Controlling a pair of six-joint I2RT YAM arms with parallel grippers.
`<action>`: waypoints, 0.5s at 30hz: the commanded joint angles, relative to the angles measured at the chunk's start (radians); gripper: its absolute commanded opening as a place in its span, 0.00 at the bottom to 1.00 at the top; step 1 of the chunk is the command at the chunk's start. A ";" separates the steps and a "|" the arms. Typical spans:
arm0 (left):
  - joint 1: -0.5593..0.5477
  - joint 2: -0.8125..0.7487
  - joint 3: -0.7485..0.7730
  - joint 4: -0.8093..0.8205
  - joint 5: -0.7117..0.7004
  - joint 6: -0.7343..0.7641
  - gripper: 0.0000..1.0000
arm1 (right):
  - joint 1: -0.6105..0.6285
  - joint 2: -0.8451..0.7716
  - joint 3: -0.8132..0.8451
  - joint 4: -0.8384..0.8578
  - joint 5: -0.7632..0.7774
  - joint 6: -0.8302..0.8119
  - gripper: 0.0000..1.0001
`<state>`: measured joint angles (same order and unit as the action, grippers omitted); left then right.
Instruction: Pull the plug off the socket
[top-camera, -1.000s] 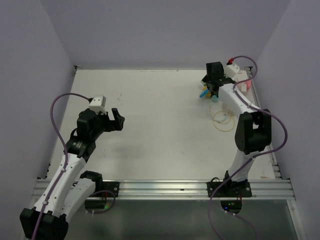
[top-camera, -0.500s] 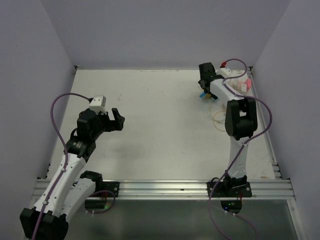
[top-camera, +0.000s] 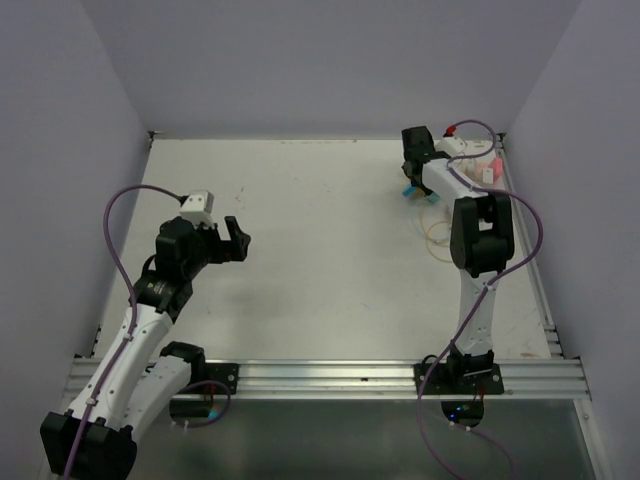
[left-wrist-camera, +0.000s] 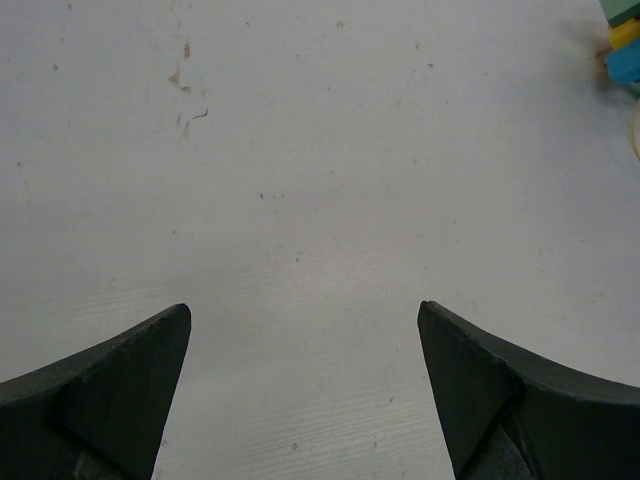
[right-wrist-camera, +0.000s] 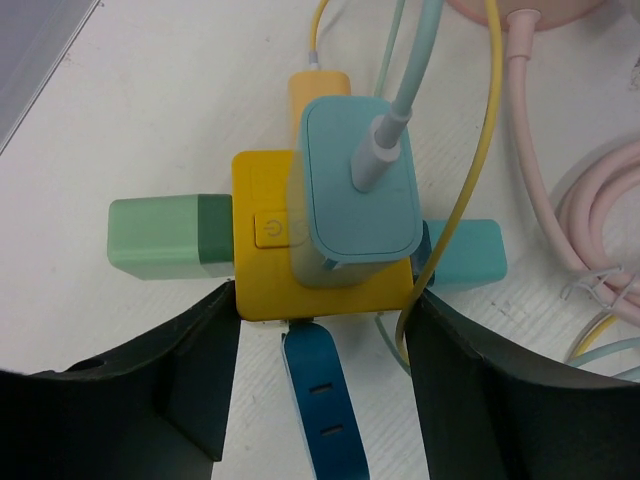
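Since 1 second ago the right arm has swung its elbow in toward the middle and stretched straighter up the right side of the top view, and the right gripper (top-camera: 413, 168) has shifted slightly left over the plug cluster; the left arm has not moved. The yellow socket cube (right-wrist-camera: 260, 280) sits on the table (top-camera: 320, 220) in the upper right of the top view, and fills the centre of the right wrist view. It carries several plugs: a teal charger plug (right-wrist-camera: 340, 215) on its upward face with a pale cable running to the top of the frame, a green plug (right-wrist-camera: 165, 235) on the left, a light blue one (right-wrist-camera: 465, 250) on the right, an orange one (right-wrist-camera: 318, 90) above, and a blue plug (right-wrist-camera: 320, 400) pointing down the frame. Pink cable (right-wrist-camera: 590, 210) coils at the right edge. The right gripper's jaws stand apart, 1 finger at each lower corner of the cube, with the blue plug lying between them; contact with the cube cannot be confirmed. The left gripper (left-wrist-camera: 305, 330) is spread wide over bare table at centre left, holding nothing, well apart from the cluster. Step in hand, as judged: the approach is done and the grasp is about to be made. Which plug is meant cannot be told. Next move calls for a firm pinch on 1 plug body, then a straight pull along its pins; the cube is between the right gripper's closing fingers, so it may lift or drag along.
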<state>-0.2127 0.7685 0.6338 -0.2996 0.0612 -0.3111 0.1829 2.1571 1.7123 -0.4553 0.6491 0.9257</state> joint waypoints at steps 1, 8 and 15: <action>-0.001 0.003 0.009 0.060 0.019 0.012 1.00 | -0.005 -0.006 -0.003 0.055 -0.005 -0.008 0.59; -0.001 0.006 0.009 0.062 0.020 0.012 1.00 | 0.000 -0.061 -0.101 0.128 -0.112 -0.105 0.39; 0.006 0.008 0.009 0.062 0.034 0.010 1.00 | 0.072 -0.196 -0.272 0.251 -0.284 -0.364 0.35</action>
<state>-0.2123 0.7734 0.6338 -0.2993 0.0750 -0.3107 0.2028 2.0506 1.4990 -0.2573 0.5018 0.7181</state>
